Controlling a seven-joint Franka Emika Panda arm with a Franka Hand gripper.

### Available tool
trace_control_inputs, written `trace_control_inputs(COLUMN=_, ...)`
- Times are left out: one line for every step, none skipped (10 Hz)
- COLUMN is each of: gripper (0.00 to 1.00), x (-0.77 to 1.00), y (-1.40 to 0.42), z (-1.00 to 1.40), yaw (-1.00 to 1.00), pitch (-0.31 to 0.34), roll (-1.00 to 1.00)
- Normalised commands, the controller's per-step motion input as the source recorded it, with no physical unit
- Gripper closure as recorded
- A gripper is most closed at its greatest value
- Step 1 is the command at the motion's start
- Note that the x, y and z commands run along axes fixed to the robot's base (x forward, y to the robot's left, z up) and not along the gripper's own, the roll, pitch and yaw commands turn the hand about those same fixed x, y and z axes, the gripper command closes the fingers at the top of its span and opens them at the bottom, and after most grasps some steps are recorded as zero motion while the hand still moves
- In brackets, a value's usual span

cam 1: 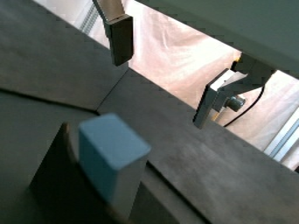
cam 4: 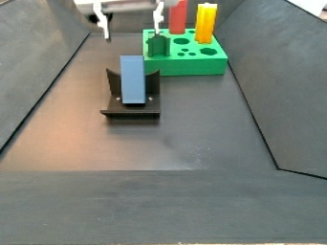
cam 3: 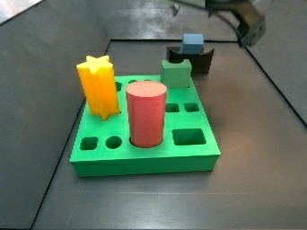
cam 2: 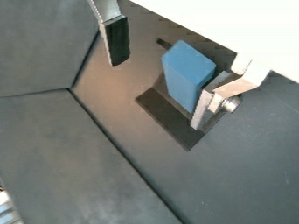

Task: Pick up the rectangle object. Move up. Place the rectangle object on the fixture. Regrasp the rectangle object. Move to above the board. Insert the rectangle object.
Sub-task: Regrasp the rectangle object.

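Slate-blue rectangle object (cam 4: 132, 77) stands upright in the fixture (cam 4: 132, 103) — free of the gripper (cam 4: 126, 13).
Above and behind it the gripper hangs, fingers (cam 2: 115, 40) spread with nothing between them; the green board (cam 3: 144, 144) sits well apart on the dark counter (cam 4: 192, 134).

Tool (cam 4: 125, 21) half cropped; jaws wide open.

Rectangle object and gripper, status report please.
Gripper open, empty, above and apart from the fixture. Rectangle object resting on fixture, upright. Nothing in the way.
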Motion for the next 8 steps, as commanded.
trace_control_inputs(gripper=0.0, x=0.08, y=0.05, z=-1.0, yaw=0.07, pitch=-0.096, roll=0.07)
trace_control_inputs(gripper=0.0, x=0.09, y=0.05, z=-1.0, yaw=0.04, pitch=-0.099, roll=0.07)
trace_control_inputs(gripper=0.0, x=0.1, y=0.04, z=-1.0, yaw=0.02, pitch=-0.09, roll=0.08)
trace_control_inputs(gripper=0.0, x=0.1, y=0.04, z=-1.0, yaw=0.0, pitch=-0.08, roll=0.07)
trace_control_inputs(gripper=0.0, x=0.11, y=0.03, z=-0.93, yaw=-0.01, pitch=-0.068, roll=0.07)
trace_control_inputs(gripper=0.0, x=0.09, y=0.02, z=-0.73, yaw=-0.02, pitch=-0.048, roll=0.08)
trace_control_inputs(gripper=0.0, x=0.08, y=0.01, z=-0.58, yaw=-0.02, pitch=-0.041, roll=0.08)
trace_control_inputs(gripper=0.0, x=0.07, y=0.01, z=-0.44, yaw=-0.02, pitch=-0.034, roll=0.07)
